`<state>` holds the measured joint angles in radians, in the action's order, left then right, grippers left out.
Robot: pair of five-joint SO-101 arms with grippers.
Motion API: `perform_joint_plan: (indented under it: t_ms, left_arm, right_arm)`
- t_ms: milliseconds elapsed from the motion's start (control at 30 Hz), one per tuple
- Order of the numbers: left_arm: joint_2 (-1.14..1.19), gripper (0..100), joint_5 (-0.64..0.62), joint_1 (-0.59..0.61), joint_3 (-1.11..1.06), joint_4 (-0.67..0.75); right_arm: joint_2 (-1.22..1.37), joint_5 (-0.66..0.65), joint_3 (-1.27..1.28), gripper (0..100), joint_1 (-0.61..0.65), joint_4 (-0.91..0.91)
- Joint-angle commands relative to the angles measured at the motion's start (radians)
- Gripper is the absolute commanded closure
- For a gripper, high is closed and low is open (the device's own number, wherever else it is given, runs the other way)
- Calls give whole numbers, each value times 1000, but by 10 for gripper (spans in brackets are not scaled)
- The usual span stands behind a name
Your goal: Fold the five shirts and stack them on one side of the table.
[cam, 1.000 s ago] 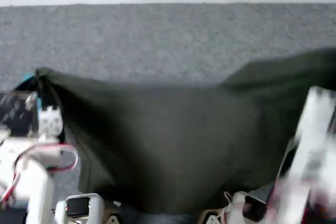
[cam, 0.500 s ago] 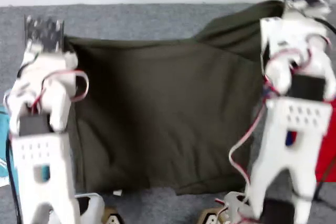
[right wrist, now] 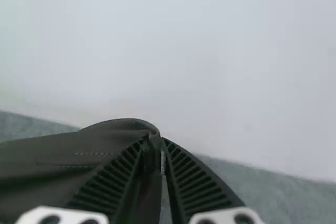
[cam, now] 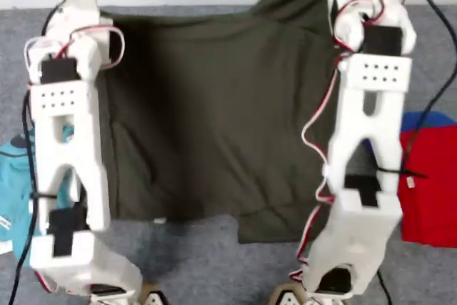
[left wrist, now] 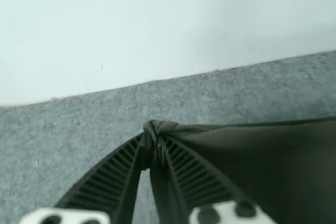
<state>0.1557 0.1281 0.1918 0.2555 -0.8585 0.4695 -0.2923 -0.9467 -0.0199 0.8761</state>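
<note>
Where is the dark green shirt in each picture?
High view: dark green shirt spread mid-picture, between both arms.
Left wrist view: corner pinched in the left gripper.
Right wrist view: corner pinched in the right gripper.
Shared landmark: grey table cover.

Dark green shirt (cam: pixel 214 119): hauled from a slack drape at 6 o'clock toward 12 o'clock, now drawn out broad over the counter (cam: pixel 200 262). Left gripper (left wrist: pixel 153 142) and right gripper (right wrist: pixel 156 150): both advanced to the 12 o'clock edge, arms stretched long. Red shirt (cam: pixel 428 176), 3 o'clock: newly uncovered. Teal shirt (cam: pixel 14 169), 9 o'clock: more exposed.
</note>
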Motion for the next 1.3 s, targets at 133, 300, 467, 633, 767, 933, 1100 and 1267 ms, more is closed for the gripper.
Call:
perform_joint_plan:
  t_ms: [133, 300, 467, 633, 767, 933, 1100, 1267]
  left_arm:
    - [247, 988, 0, 6, 444, -149]
    - [422, 988, 0, 6, 697, -241]
    - [591, 988, 0, 5, 960, -324]
    - [735, 988, 0, 2, 1171, -546]
    - [813, 988, 2, 0, 1264, -672]
    - [822, 988, 6, 3, 1346, -895]
    - [789, 988, -2, 21, 1276, -902]
    - [620, 988, -2, 21, 960, -902]
  right_arm:
    - [251, 2, -483, 989, 38, 50]
    - [357, 0, -572, 989, 38, 41]
    - [406, 0, -577, 989, 48, 16]
    - [437, -31, -572, 989, 50, 193]
    - [430, -66, -583, 989, 51, 404]
    - [378, -71, -672, 989, 65, 759]
    - [315, -98, -712, 989, 58, 924]
    - [166, -98, -525, 989, 51, 928]
